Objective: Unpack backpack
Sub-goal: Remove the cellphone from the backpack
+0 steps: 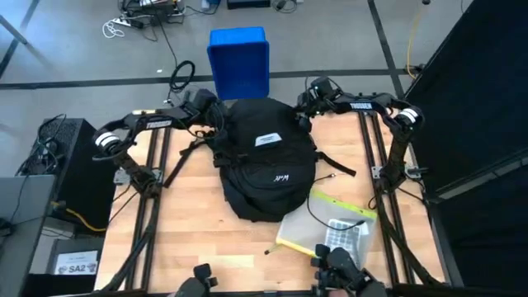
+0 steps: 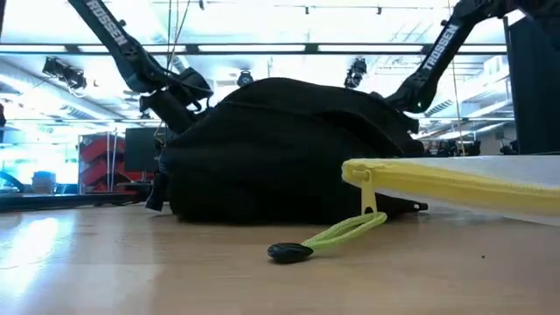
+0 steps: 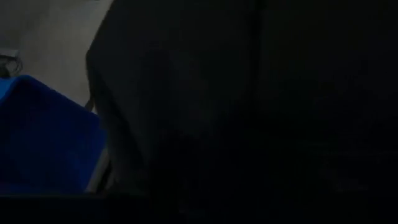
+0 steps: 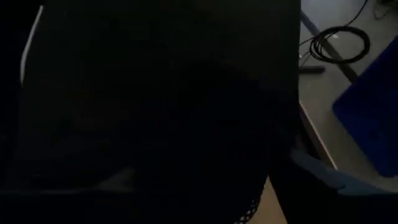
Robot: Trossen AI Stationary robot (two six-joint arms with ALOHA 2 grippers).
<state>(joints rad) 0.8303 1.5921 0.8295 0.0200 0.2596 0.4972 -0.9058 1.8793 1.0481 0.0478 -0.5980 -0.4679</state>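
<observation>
The big round black cloth backpack [image 1: 266, 161] lies in the middle of the wooden table [image 1: 194, 223], just in front of the blue plastic box [image 1: 239, 62]. The left gripper [image 1: 208, 111] and the right gripper [image 1: 309, 106] press against its far corners, and I cannot tell how their fingers stand. A clear flat pouch with a yellow zip [image 1: 326, 227] lies near the backpack.
</observation>
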